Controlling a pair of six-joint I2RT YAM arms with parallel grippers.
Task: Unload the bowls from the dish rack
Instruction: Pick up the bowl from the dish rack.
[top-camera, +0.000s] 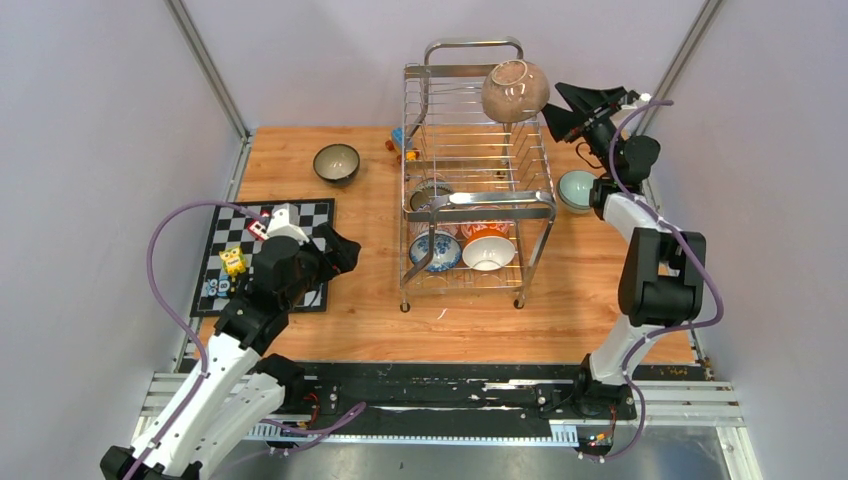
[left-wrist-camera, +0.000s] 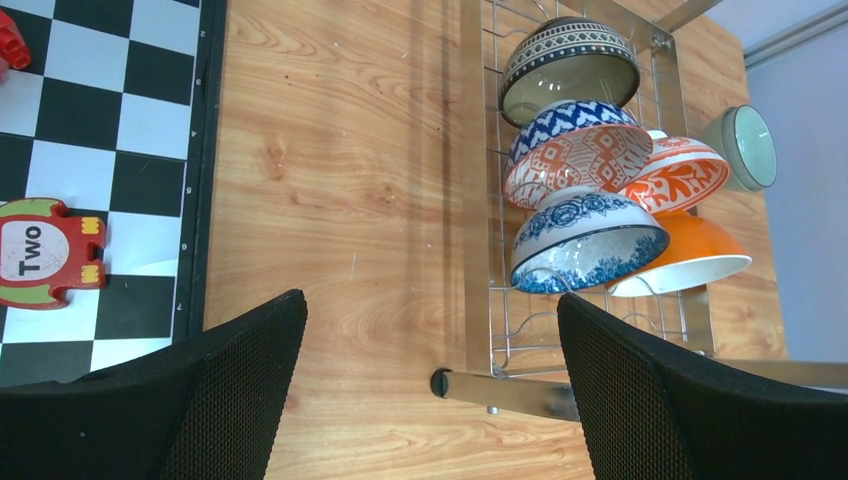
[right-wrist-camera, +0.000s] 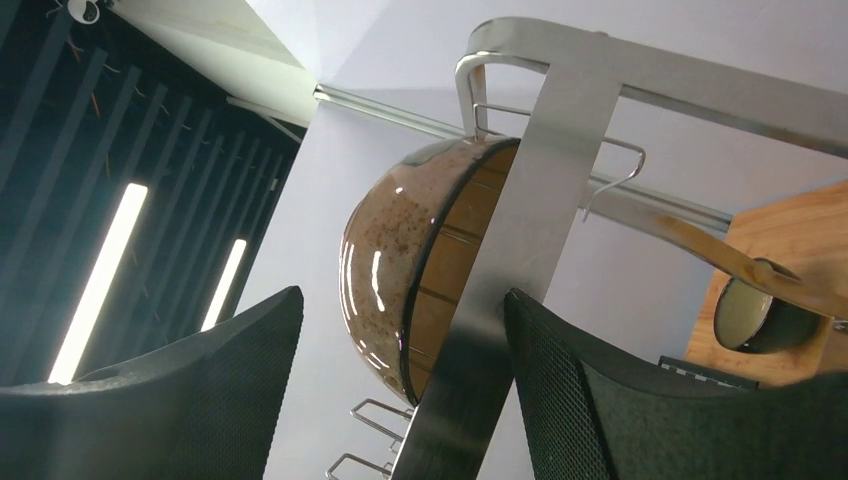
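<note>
The dish rack (top-camera: 478, 180) stands mid-tabletop, its far end reaching toward the far edge. On its upper tier a speckled brown bowl (top-camera: 515, 90) leans on its side at the far right end. Below, a dark striped bowl (left-wrist-camera: 570, 68), a red patterned bowl (left-wrist-camera: 578, 160), a blue-white bowl (left-wrist-camera: 585, 240) and two orange bowls (left-wrist-camera: 680, 215) stand on edge, packed close together. The right hand (top-camera: 555, 108) hovers just beside the speckled bowl, fingers spread wide and gripping nothing. The left hand (top-camera: 345, 250) hangs over bare wood between the rack and a chequered board (top-camera: 300, 215) at the left edge, likewise wide open and empty. A mint green bowl (top-camera: 577, 190) sits by the right edge and a dark bowl (top-camera: 336, 162) toward the far left corner. Small toy blocks (top-camera: 233, 262) lie on the board. The tabletop (top-camera: 360, 310) is orange-brown grained wood, enclosed by plain pale walls (top-camera: 100, 150) with metal corner posts (top-camera: 207, 65).
</note>
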